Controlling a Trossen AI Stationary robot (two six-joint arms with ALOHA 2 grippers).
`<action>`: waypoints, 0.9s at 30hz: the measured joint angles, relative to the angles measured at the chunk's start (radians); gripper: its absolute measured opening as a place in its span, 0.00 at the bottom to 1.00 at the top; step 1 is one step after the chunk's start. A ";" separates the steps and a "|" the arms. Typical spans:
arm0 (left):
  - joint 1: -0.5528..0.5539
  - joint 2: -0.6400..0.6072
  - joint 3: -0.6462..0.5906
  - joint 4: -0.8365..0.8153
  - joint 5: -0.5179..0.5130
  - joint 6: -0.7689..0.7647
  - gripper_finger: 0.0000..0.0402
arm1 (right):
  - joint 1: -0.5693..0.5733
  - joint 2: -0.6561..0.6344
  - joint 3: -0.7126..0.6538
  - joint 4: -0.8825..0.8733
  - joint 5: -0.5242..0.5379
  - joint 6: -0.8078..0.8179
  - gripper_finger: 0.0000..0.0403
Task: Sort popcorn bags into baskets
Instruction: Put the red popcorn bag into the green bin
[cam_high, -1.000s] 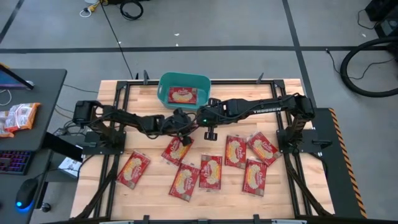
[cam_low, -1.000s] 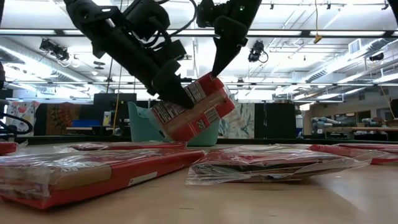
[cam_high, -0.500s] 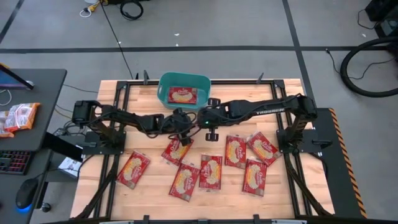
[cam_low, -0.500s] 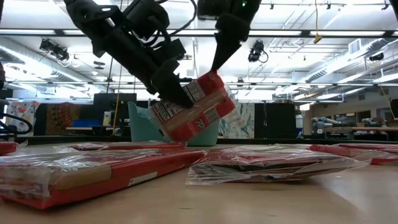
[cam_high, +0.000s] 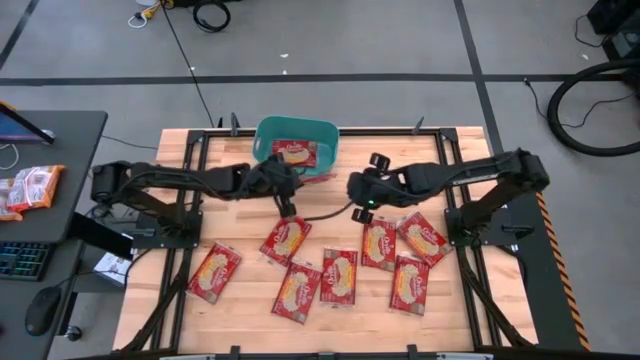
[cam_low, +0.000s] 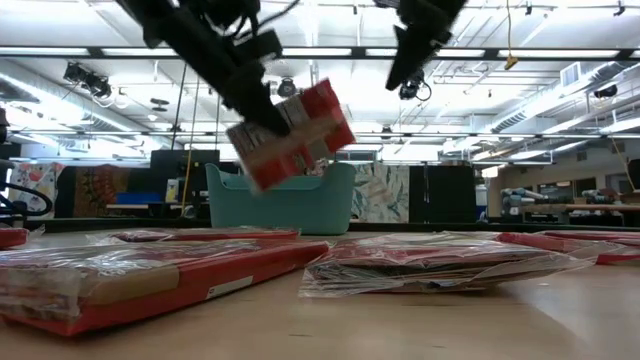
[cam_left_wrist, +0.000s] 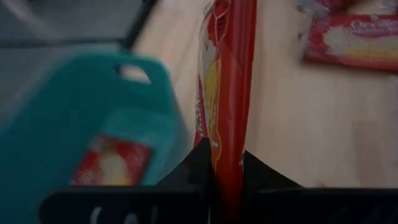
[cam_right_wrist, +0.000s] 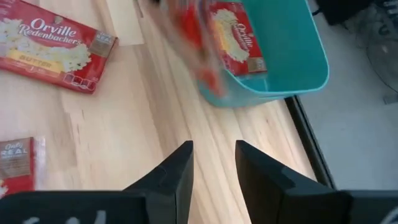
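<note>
wood table | teal basket: one popcorn bag

Wooden table, dark desk, orange-white packets, mouse

Packet higher — right claw off, apart.

bright ceiling strip lights | soft shadows | wrist views motion-blurred
</note>
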 joint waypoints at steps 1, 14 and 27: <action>0.009 -0.006 0.018 -0.017 -0.006 0.031 0.08 | 0.003 -0.021 -0.049 0.044 0.002 0.000 0.31; 0.169 0.018 0.094 -0.044 -0.116 0.501 0.08 | 0.018 -0.177 -0.482 0.568 -0.014 0.001 0.31; 0.321 0.265 0.094 0.104 -0.161 0.649 0.09 | 0.078 -0.183 -0.637 0.852 -0.010 0.003 0.31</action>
